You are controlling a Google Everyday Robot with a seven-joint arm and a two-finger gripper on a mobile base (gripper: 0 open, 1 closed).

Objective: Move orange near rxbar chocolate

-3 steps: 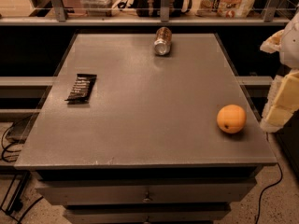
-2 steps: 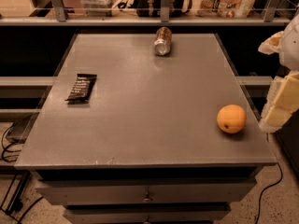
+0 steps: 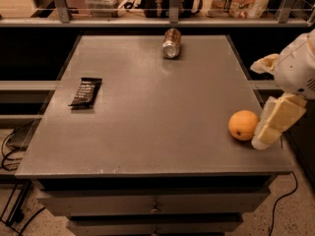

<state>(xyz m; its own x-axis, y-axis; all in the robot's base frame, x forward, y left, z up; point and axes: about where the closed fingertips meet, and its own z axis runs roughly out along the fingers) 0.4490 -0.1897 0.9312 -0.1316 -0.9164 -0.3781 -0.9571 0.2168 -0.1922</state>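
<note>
The orange (image 3: 243, 125) sits on the grey table (image 3: 162, 102) near its right front corner. The rxbar chocolate (image 3: 85, 92), a flat black wrapper with white text, lies near the table's left edge, far from the orange. My gripper (image 3: 271, 123) is at the right edge of the table, directly right of the orange and close beside it, its cream finger pointing down at the tabletop.
A metallic drink can (image 3: 172, 43) lies on its side at the back centre of the table. A shelf (image 3: 157, 18) with bags and boxes runs behind the table. Drawers are below the front edge. Cables lie on the floor at the left.
The gripper has shifted slightly left and down toward the orange. The orange, bar and can have not moved.
</note>
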